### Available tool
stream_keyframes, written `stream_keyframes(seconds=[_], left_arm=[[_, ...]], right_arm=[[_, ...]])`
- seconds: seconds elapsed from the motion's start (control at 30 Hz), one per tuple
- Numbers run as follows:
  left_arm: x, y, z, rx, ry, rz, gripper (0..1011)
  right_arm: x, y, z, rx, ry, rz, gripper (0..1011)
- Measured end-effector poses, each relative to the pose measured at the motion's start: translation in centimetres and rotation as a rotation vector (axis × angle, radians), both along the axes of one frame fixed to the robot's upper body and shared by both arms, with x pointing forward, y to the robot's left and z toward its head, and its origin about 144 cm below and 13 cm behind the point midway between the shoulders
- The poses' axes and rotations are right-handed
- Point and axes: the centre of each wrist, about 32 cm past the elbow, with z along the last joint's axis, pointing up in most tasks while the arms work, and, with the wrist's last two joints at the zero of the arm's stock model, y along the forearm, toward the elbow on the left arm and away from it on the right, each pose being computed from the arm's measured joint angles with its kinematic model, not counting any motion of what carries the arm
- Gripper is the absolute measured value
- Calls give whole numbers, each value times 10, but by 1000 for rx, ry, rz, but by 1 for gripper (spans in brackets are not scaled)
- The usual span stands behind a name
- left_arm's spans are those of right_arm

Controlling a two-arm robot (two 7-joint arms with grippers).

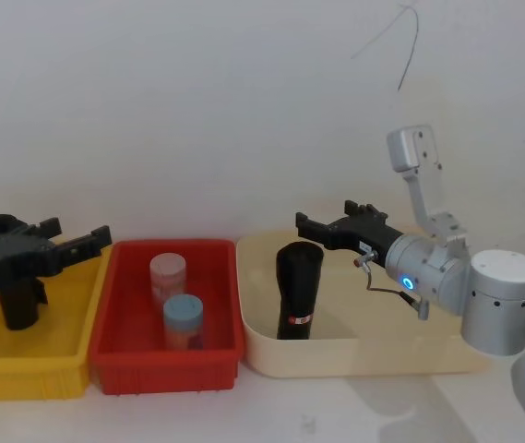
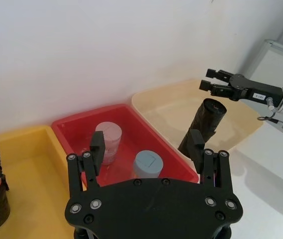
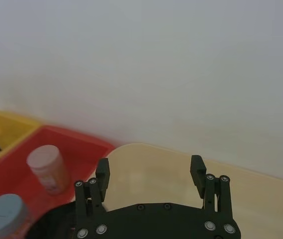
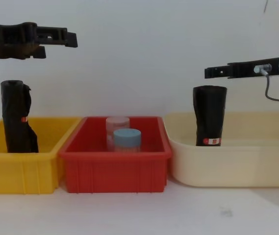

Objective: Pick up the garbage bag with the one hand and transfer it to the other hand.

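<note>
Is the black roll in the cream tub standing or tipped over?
Upright: the black roll stands on its base in the cream tub, right pincer hovering above.

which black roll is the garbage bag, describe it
Look in the cream tub on the robot's right. The garbage bag stands there, thick and straight with a red-and-white label low down, unlike the lumpy roll in the yellow bin.

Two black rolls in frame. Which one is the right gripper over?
The thick, straight garbage bag standing in the cream bin, just below the right gripper. The lumpy, narrower roll stands in the yellow bin.
</note>
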Motion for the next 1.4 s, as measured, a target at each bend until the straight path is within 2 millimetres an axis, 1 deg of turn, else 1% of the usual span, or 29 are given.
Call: stream_keyframes(seconds=[0.23, 0.4, 0.53, 0.73, 0.87, 1.03, 1.3, 1.37, 1.4], left_arm=[[-1, 1, -1, -1, 3, 10, 1000], [-1, 2, -1, -2, 4, 15, 1000], [-2, 2, -1, -2, 5, 18, 1000], [-2, 3, -2, -2, 5, 19, 1000], [-2, 3, -2, -2, 5, 20, 1001], [-2, 3, -2, -2, 6, 21, 1000], [-2, 3, -2, -3, 6, 23, 1001], [-2, 3, -2, -3, 6, 23, 1001], [-2, 3, -2, -3, 6, 23, 1001]], right_arm=[[-1, -4, 4, -55, -35, -28, 999], [-7, -4, 9, -81, -64, -25, 1000], [-12, -2, 13, -89, -80, -5, 1000], [-24, 7, 18, -96, -93, 54, 1000], [-32, 16, 22, -99, -93, 100, 1000], [-43, 33, 26, -102, -90, 169, 1000], [-60, 70, 30, -111, -54, 284, 1000], [-62, 76, 30, -114, -47, 300, 1000], [-64, 83, 29, -117, -41, 317, 1000]])
